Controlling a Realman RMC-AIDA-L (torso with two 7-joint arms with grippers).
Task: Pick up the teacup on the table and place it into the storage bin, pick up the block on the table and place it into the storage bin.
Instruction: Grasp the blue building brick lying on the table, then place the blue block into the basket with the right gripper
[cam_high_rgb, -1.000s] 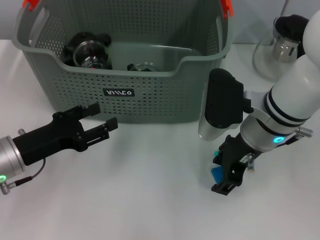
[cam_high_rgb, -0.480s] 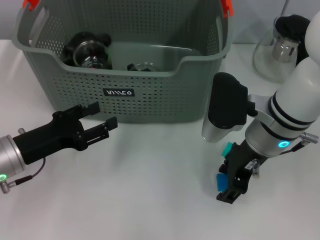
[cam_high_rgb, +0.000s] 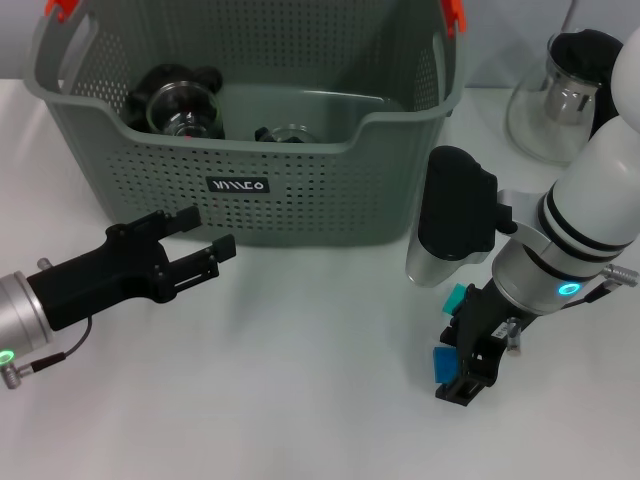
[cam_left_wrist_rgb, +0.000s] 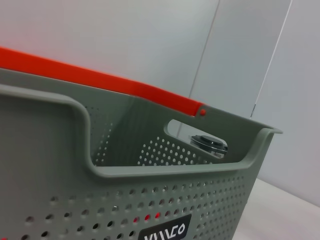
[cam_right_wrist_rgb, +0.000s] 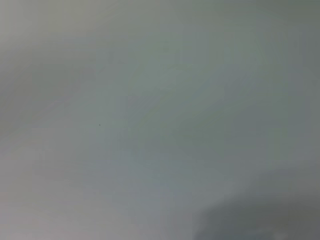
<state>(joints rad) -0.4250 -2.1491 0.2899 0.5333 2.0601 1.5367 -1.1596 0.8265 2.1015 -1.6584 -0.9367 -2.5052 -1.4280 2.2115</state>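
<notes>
Right pincer (cam_high_rgb: 462, 355), low over the table (cam_high_rgb: 300, 400), has its open fingers around the blue block (cam_high_rgb: 441, 361): close them, then lift it straight up above the rim before swinging toward the storage bin (cam_high_rgb: 250, 190) beyond; left pincer (cam_high_rgb: 205, 245) waits spread apart.

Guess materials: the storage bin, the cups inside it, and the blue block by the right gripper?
Storage bin: matte grey-green moulded plastic, perforated walls, orange clips.
Cups: look like clear glass, see-through with glinting rims; dark parts around them unclear.
Block: solid blue, mostly hidden by the right gripper; likely plastic or painted wood, can't tell.
</notes>
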